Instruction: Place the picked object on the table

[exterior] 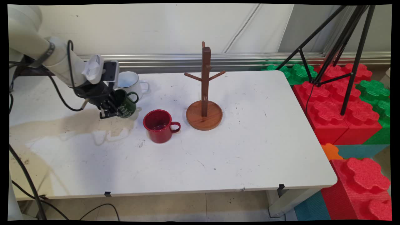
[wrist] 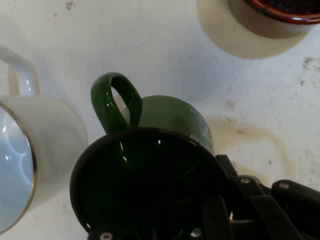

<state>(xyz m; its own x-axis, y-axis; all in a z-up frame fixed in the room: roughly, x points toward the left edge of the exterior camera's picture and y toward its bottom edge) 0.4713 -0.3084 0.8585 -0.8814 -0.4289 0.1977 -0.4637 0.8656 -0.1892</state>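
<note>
A white rectangular table (exterior: 218,156) spreads beneath and to the right of the black two-finger gripper (exterior: 110,110), which hangs near the table's left side. Well to the gripper's right stands a brown wooden mug tree with a round base (exterior: 204,93). Between that stand and the gripper, nearer the front edge, sits a glossy red ceramic mug (exterior: 157,125). Just behind the gripper stands a white enamel mug (exterior: 129,82). The gripper is clamped on the rim of a dark green mug (wrist: 145,185), which is tilted and resting on the tabletop, handle pointing away from the fingers.
</note>
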